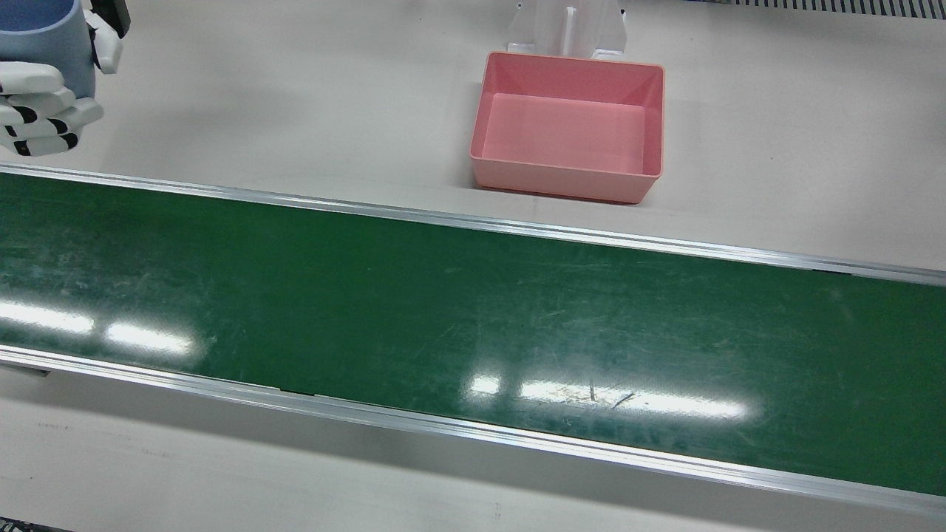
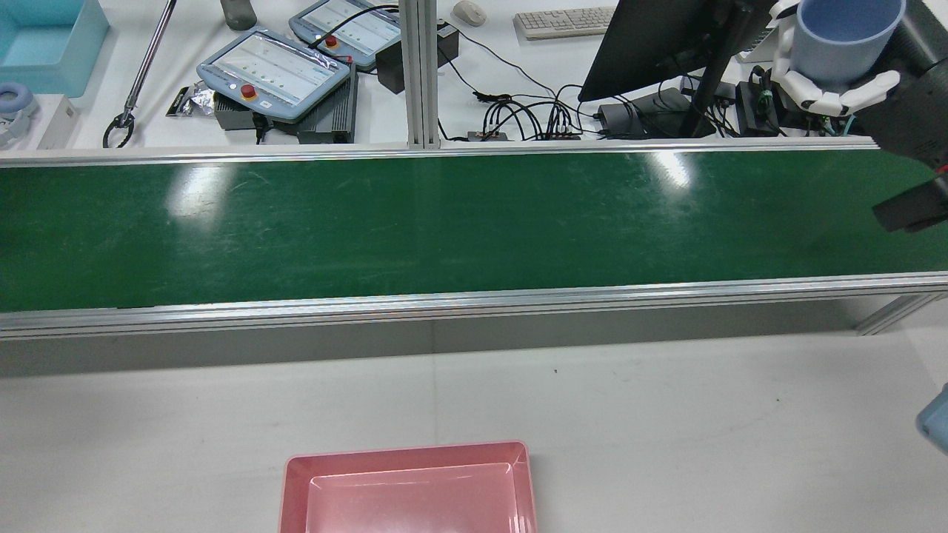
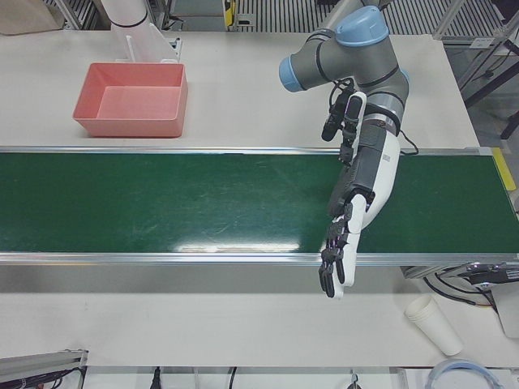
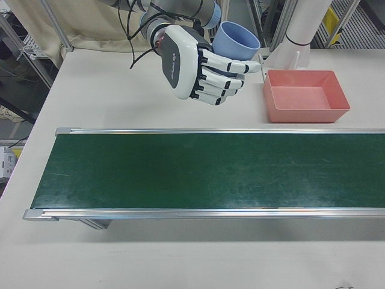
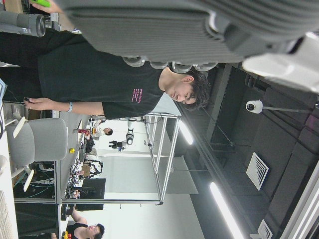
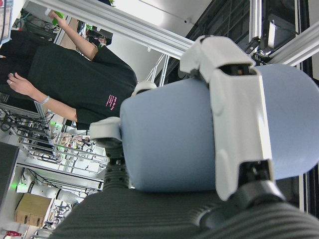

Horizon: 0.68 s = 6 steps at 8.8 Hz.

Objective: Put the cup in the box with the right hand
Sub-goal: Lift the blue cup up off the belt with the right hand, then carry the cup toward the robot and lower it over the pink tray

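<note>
The right hand [image 4: 201, 71] was raised above the white table on the robot's side of the green conveyor belt [image 4: 204, 171], its fingers [image 4: 224, 76] wrapped around the blue cup [image 4: 236, 41], which it held upright with the mouth open to the top. The cup was in the air, well apart from the pink box [image 4: 307, 95], which sat on the table just beside the belt's robot-side rail. The left hand [image 3: 340, 243] hung over the belt's operator-side edge, palm turned inward, fingers straight and spread, holding nothing, its forearm sloping down across the belt.
</note>
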Each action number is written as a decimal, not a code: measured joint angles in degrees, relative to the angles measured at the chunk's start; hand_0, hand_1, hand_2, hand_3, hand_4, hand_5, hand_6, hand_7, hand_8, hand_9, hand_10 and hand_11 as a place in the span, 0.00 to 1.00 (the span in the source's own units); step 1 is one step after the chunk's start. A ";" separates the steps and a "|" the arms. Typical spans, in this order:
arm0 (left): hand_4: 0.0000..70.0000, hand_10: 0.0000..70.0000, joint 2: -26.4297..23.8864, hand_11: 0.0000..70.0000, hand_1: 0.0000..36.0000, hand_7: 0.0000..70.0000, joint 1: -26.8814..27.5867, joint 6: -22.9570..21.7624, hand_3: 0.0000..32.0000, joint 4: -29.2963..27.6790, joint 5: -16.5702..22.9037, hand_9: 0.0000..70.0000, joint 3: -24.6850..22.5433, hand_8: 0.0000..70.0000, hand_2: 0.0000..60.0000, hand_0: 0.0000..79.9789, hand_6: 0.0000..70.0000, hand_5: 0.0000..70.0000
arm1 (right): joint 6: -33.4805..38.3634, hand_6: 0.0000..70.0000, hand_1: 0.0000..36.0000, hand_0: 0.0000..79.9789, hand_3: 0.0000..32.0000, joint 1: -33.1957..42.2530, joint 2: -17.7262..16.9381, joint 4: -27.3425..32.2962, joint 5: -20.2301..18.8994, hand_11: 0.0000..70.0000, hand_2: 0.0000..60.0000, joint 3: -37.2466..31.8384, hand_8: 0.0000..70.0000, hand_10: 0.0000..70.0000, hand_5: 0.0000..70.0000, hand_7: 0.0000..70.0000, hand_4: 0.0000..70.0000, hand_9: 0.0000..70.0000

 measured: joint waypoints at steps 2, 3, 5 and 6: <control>0.00 0.00 0.00 0.00 0.00 0.00 -0.03 0.04 0.00 0.01 0.00 0.00 0.00 0.00 0.00 0.00 0.00 0.00 | -2.88 0.70 1.00 1.00 0.00 -3.22 -0.05 -0.04 -2.05 1.00 1.00 0.60 1.00 0.75 0.42 1.00 0.13 1.00; 0.00 0.00 0.00 0.00 0.00 0.00 -0.04 0.05 0.00 0.01 0.00 0.00 0.00 0.00 0.00 0.00 0.00 0.00 | -4.81 0.70 1.00 0.98 0.00 -6.61 -0.04 -0.04 -2.40 1.00 1.00 1.28 1.00 0.75 0.42 1.00 0.09 1.00; 0.00 0.00 -0.01 0.00 0.00 0.00 0.00 0.05 0.00 0.01 0.00 0.00 0.00 0.00 0.00 0.00 0.00 0.00 | -11.41 0.68 1.00 0.99 0.00 -16.44 0.53 -0.08 -2.13 1.00 1.00 4.31 1.00 0.72 0.41 1.00 0.09 1.00; 0.00 0.00 -0.01 0.00 0.00 0.00 -0.01 0.05 0.00 0.03 0.00 0.00 0.00 0.00 0.00 0.00 0.00 0.00 | -14.56 0.68 1.00 1.00 0.00 -21.40 1.41 -0.11 -1.53 1.00 1.00 5.49 1.00 0.72 0.40 1.00 0.13 1.00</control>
